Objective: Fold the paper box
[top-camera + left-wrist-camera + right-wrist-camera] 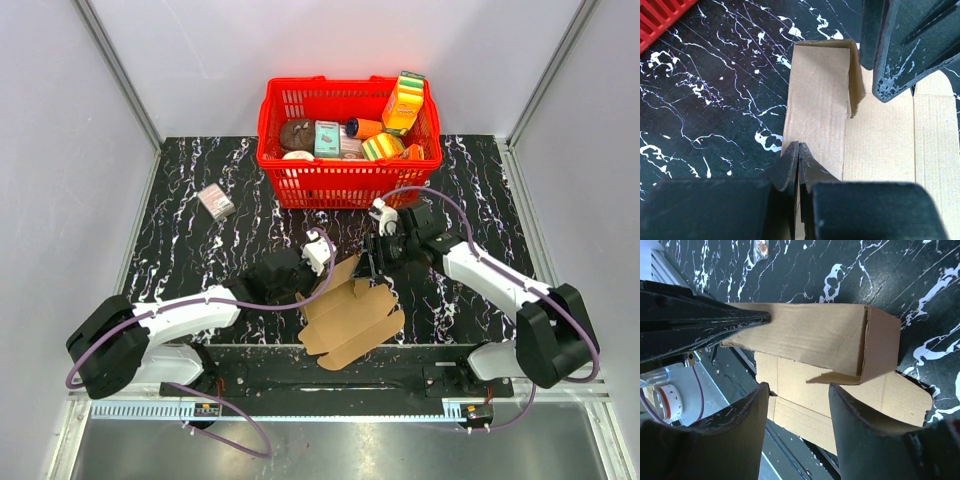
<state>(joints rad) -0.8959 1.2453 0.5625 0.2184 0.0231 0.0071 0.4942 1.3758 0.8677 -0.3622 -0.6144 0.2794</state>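
The paper box (352, 318) is brown die-cut cardboard lying mostly flat on the black marbled table, near the front edge. One long side panel (810, 332) stands folded up, with a short end flap (882, 345) bent round its far end. My left gripper (799, 149) is shut on the near end of that raised panel (815, 100), pinching its thin edge. From the top it sits at the box's left corner (318, 280). My right gripper (797, 387) hovers open above the flat part, nothing between its fingers (895, 55). It is at the box's far corner (376, 262).
A red basket (340, 186) with several colourful packages stands at the back centre, just behind both grippers. A small pinkish-grey box (215, 202) lies at the back left. The table's front rail (330, 375) runs right below the box.
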